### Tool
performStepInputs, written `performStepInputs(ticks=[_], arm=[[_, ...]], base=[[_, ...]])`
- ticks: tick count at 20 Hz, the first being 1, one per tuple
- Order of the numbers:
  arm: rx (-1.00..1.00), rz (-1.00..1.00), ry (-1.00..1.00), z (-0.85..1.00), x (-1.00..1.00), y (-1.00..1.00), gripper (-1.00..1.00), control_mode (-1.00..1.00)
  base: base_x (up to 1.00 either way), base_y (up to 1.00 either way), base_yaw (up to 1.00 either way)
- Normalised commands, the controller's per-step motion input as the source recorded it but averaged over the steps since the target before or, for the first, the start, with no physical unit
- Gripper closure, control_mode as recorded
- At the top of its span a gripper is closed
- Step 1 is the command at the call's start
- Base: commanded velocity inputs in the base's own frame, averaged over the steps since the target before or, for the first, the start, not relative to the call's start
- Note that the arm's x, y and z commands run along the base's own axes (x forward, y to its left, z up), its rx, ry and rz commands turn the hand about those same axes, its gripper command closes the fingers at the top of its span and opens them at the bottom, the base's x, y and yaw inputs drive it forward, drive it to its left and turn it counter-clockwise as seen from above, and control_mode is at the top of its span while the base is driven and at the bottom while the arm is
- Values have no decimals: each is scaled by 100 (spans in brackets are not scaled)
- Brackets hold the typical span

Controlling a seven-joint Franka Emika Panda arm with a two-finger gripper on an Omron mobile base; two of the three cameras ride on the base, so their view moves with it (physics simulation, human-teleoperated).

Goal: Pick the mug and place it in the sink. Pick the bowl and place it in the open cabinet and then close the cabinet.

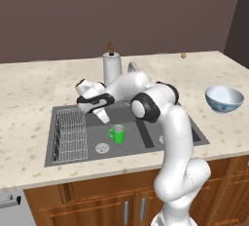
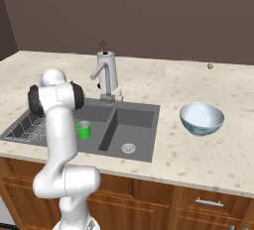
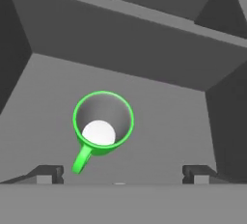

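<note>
Small bright green cylindrical mug [image 1: 117, 134] stands upright in the dark grey sink [image 1: 146, 144], end effector [image 3: 123, 174] spread wide and empty above. Wide white blue-patterned porcelain bowl [image 1: 223, 99] on the table looks rigid, slick, breakable; best pinched at the rim.

Mug [image 1: 117, 134] upright in sink [image 1: 63, 158] L basin, rack [image 1: 70, 134] to its L; bowl [image 1: 224, 98] on counter R.

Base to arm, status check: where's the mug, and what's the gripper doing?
Gripper open, empty, above mug. Mug upright in sink, left basin. Bowl on counter, untouched. Nothing in the way.
</note>
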Motion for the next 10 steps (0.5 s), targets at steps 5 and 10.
performStepInputs(ticks=[5, 10], arm=[[-12, -7, -1, 81, -2, 10, -100, -100], [0, -4, 0, 91, -22, 1, -100, -100]], base=[[0, 0, 0], [0, 0, 0]])
